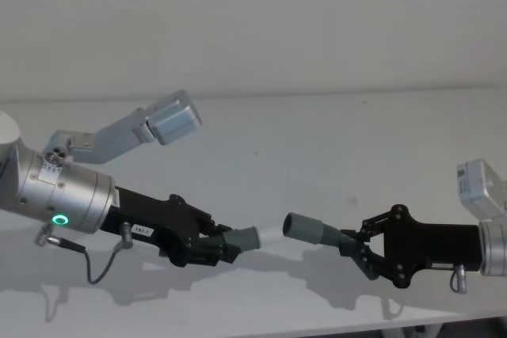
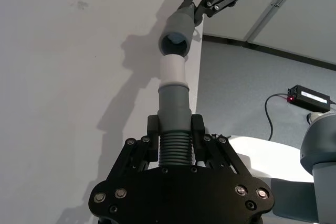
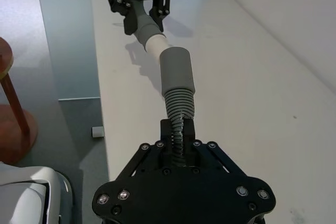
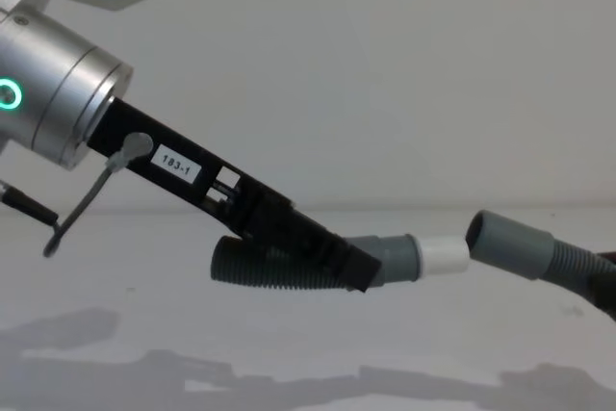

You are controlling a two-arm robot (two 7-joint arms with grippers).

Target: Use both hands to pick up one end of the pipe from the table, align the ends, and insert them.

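Hoses fill both hands, one piece each, held up above the table so the ends can meet in the air. The left gripper is squeezed tight on the ribbed part of the left hose, just behind its grey cuff, so the white tip sticks out in front and is free to go in. The right gripper is squeezed tight on the ribs of the right hose, leaving its wide open socket clear and facing the tip. Both pieces hang over the middle of the table, nearer its front edge. The tip and the socket roughly point at each other and look very close from the chest view, with a small gap between them, but the socket sits higher and tilted, so I think they are not lined up yet and more aligning comes next. Count: two grippers, two hose pieces, one white tip, one socket
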